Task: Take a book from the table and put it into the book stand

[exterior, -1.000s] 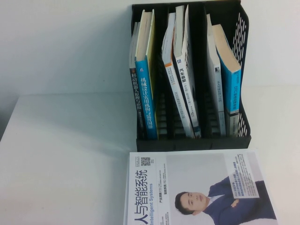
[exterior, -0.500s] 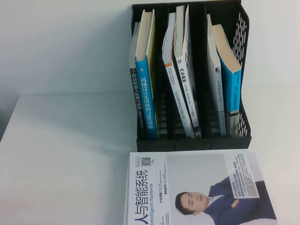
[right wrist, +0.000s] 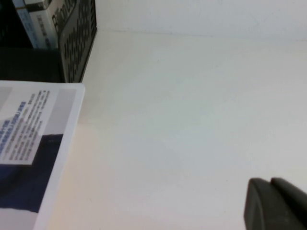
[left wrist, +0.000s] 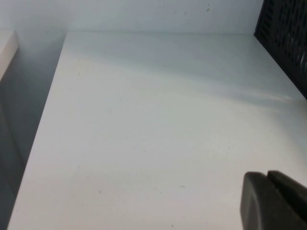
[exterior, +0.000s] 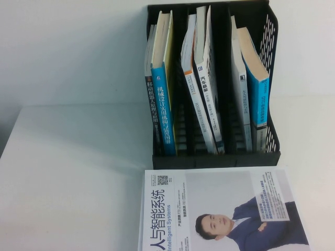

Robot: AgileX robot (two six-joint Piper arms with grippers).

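The black book stand stands at the back of the white table, with books in all three slots. In its right slot stands the book, spine blue above and grey below, beside a white one. Neither arm shows in the high view. My left gripper is shut and empty over bare tabletop, with the stand's mesh side far off. My right gripper is also shut and empty over bare table, to the right of the stand.
A white book with a suited man's portrait lies flat on the table just in front of the stand; its corner shows in the right wrist view. A blue-spined book and a thinner black-spined one stand in the left slot. A wall rises behind the table.
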